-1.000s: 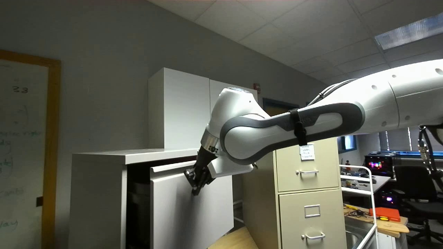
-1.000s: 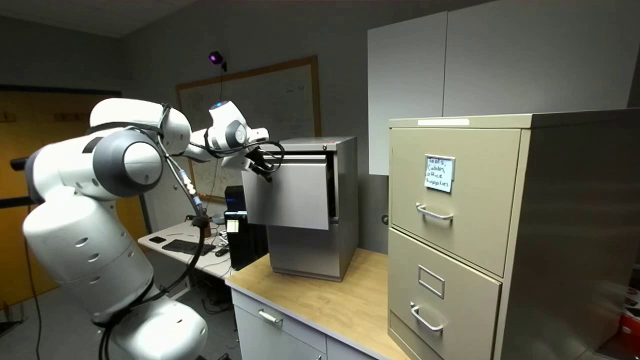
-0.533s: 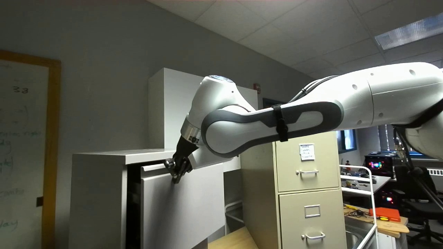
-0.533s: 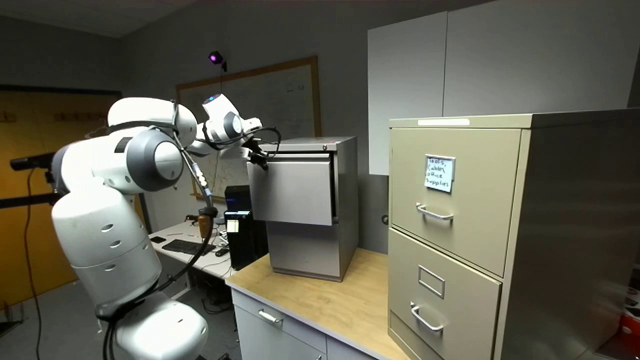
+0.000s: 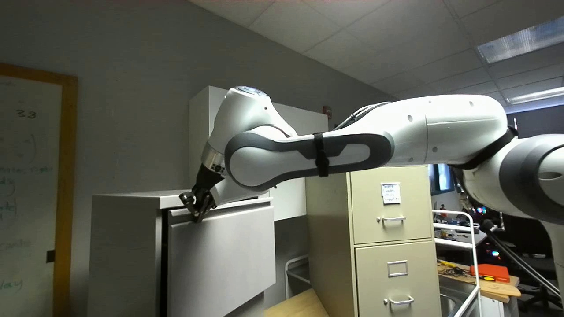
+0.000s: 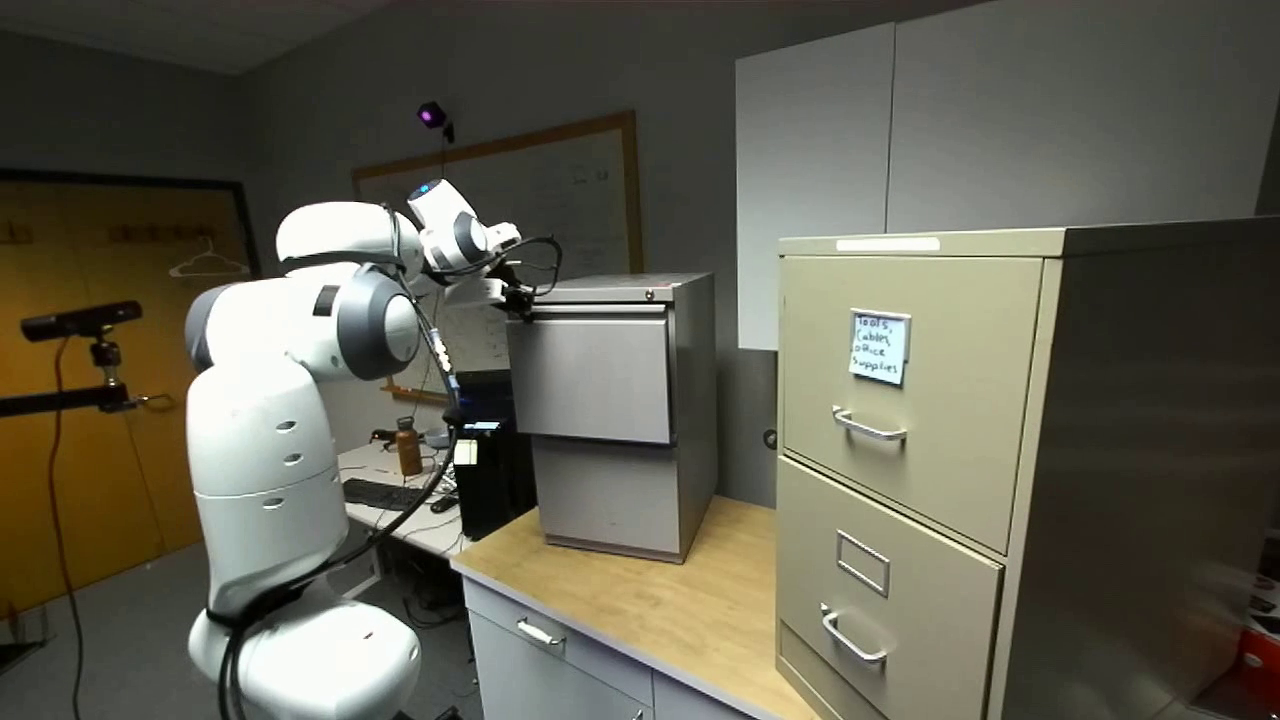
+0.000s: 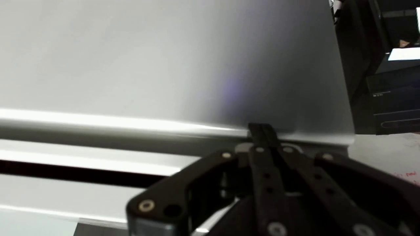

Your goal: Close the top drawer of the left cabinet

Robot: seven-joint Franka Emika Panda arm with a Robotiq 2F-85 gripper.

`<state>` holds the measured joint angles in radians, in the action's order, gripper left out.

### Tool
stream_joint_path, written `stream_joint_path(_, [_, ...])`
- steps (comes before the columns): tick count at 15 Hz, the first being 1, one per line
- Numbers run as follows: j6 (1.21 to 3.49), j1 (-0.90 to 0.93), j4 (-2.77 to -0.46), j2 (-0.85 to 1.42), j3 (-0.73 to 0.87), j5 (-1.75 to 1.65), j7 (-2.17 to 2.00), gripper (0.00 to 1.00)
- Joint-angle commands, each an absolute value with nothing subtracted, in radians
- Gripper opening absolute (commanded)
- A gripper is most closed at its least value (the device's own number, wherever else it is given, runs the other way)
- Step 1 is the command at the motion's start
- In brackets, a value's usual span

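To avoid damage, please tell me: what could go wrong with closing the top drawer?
The end effector is near one upper corner of the top drawer: a push there might skew the drawer or slip over its edge. The left cabinet stands on the counter and might slide if pushed hard.

Both exterior views dim; plain grey wall [image 5: 132,110] underlit. Long white ceiling light [image 5: 536,95] lit in an exterior view. Wrist view: white glare streaks along the flat light-grey metal top drawer [image 7: 164,65], violet spot, dark shading; black gripper [image 7: 261,127] soft in focus.
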<state>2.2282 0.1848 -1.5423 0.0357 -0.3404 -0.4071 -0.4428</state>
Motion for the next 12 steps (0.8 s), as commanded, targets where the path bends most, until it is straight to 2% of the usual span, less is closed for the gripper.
stream_joint_path(1, [2.158, 0.251, -1.317, 0.197, -0.306, -0.457, -0.435, 0.00])
stream_joint_path(12, [1.986, 0.381, -0.946, 0.439, -0.172, -0.419, -0.398, 0.00])
